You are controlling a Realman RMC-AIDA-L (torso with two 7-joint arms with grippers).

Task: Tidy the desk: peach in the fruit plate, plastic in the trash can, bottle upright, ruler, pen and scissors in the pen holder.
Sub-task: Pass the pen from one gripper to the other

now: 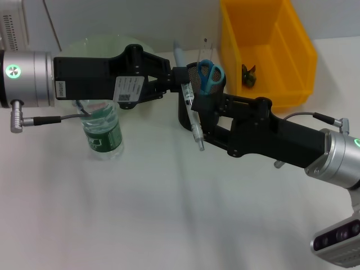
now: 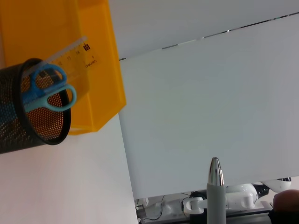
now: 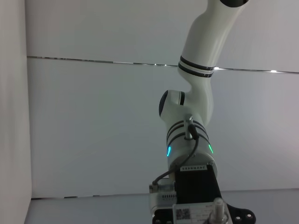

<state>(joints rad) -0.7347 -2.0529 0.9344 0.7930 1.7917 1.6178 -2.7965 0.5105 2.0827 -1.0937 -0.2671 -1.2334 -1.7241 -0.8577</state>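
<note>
**Mostly a crowding risk: the pen could miss the holder**

The yellow bin (image 1: 292,50) sits just behind the work. Both arms meet in front of it, and a careless swing could knock them together. The bottle (image 1: 103,134) stands upright under the left arm, so a low pass might topple it. The pen holder (image 1: 216,89) is light and already holds the scissors (image 1: 210,72) and ruler (image 1: 205,44), which could block entry. The left gripper (image 1: 181,77) is closed on the pen (image 1: 195,125), just beside the holder. The right gripper (image 1: 190,109) is at the pen too, but its grip cannot be told.

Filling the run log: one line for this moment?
left gripper: holding pen | right gripper: at pen beside pen holder, grip unclear | scissors, ruler: in holder
</note>
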